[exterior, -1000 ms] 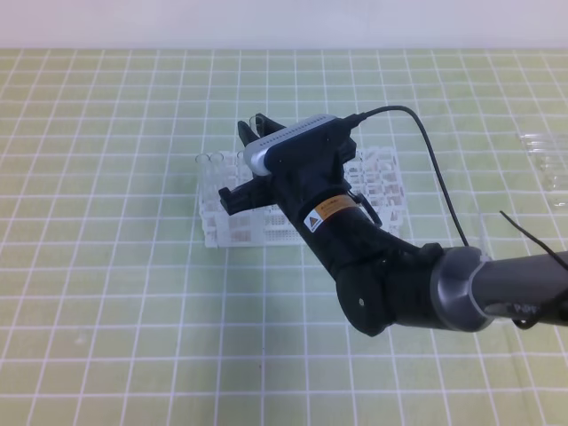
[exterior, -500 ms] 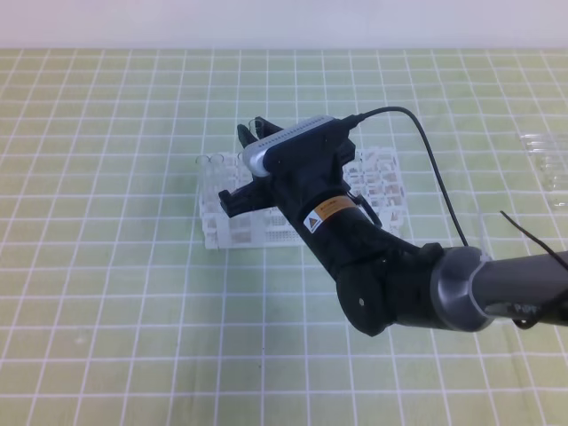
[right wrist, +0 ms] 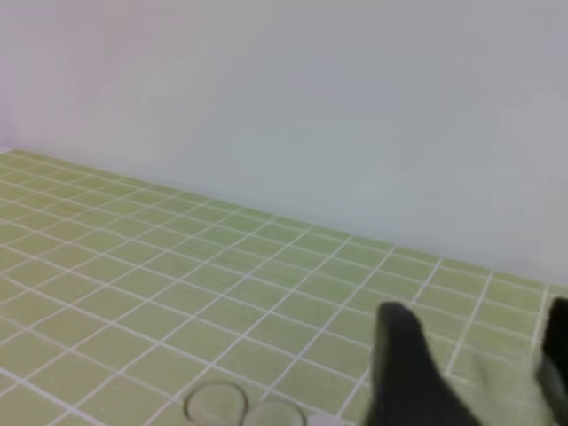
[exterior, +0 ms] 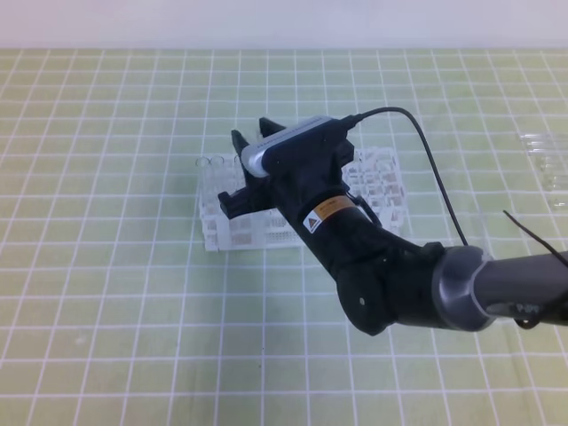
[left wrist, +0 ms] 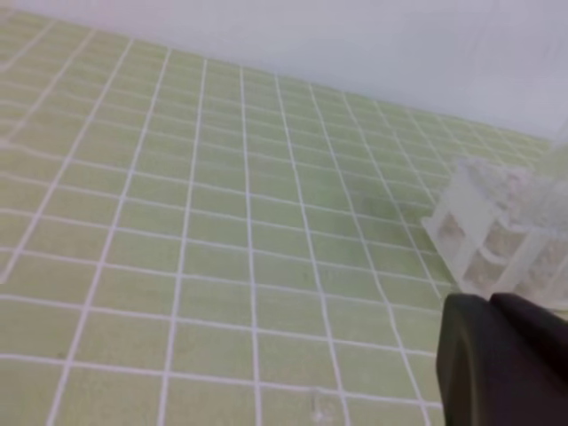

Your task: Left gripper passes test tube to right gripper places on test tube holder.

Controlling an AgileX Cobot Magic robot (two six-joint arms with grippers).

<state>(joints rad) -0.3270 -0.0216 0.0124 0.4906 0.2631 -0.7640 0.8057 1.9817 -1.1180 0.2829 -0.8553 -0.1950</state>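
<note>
We take this for a laboratory bench: a white test tube holder (exterior: 302,200) and spare clear glass tubes (exterior: 546,155) near its right edge sit on a green gridded mat (exterior: 106,293) against a plain white wall (right wrist: 284,98).

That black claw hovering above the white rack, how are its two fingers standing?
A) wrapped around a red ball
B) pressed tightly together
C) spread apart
C: the right gripper shows its two black fingers standing apart over the back of the test tube holder, and the right wrist view shows bare mat between them.
</note>
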